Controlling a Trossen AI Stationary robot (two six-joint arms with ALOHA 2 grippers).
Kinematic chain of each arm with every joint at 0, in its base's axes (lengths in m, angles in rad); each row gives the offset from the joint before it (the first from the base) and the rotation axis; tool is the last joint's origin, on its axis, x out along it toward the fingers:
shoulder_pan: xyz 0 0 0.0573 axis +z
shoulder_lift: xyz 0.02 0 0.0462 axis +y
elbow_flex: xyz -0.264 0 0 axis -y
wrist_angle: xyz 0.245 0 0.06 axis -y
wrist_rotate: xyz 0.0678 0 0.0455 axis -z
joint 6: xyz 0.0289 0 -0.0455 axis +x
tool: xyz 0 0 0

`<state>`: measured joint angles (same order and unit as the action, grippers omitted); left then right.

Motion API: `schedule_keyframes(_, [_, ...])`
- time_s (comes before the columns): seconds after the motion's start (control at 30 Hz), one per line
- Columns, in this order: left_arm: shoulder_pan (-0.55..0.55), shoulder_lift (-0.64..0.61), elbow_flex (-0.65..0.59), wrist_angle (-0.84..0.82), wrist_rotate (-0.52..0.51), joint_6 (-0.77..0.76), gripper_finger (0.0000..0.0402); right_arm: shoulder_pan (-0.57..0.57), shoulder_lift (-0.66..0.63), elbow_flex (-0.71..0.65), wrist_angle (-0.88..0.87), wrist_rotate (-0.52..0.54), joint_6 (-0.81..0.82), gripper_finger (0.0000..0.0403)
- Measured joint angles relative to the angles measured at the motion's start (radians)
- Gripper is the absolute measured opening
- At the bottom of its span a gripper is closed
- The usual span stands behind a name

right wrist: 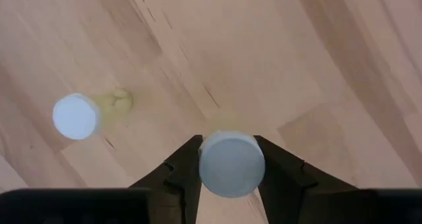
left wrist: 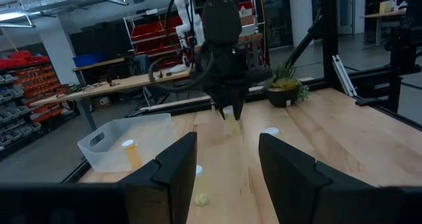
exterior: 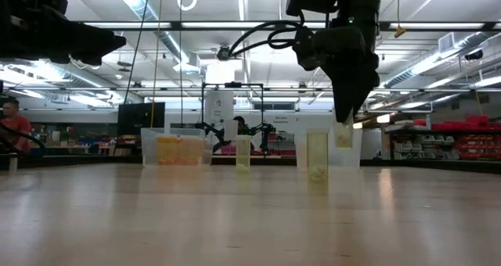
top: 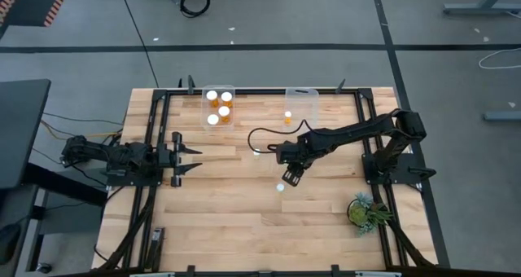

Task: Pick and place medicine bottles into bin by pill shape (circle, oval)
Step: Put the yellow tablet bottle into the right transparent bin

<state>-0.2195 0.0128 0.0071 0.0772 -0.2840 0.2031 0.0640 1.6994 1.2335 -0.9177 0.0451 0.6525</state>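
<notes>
My right gripper (right wrist: 231, 159) hangs over the table's middle, shut on a medicine bottle (exterior: 344, 135) with a round white cap. Another bottle (right wrist: 76, 116) stands on its base on the wood close by, also seen as the bottle (top: 279, 186). A third bottle (exterior: 243, 152) stands farther toward the left. The far left bin (top: 218, 107) holds several bottles. One bottle (top: 287, 116) sits in the far right bin (top: 301, 106). My left gripper (top: 194, 159) waits open and level at the table's left. My right gripper pinches the bottle between its two fingers at the sides of its white cap (right wrist: 206, 165). The fingers come from above, pointing nearly straight down. The bottle hangs upright below them, its body (exterior: 344, 138) clear of the table.
A green plant (top: 365, 212) stands at the near right corner. A dark frame (top: 163, 130) runs along the table's left, right and far sides. Bare wood (top: 244, 220) lies toward the near edge.
</notes>
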Motion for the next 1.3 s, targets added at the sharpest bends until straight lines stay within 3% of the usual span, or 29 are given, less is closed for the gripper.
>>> schedule_keyframes(0.57, [0.0,0.0,0.0,-0.001,0.0,0.0,0.0172,-0.03,-0.001,0.276,-0.277,0.169,-0.05,0.0133])
schedule_keyframes(0.93, [0.0,0.0,0.0,-0.001,0.0,0.0,0.0172,-0.137,-0.001,0.37,-0.337,0.175,-0.122,0.0133])
schedule_keyframes(1.3, [0.0,0.0,0.0,-0.001,0.0,-0.001,0.0172,-0.228,0.0,0.378,-0.378,0.173,-0.142,0.0133])
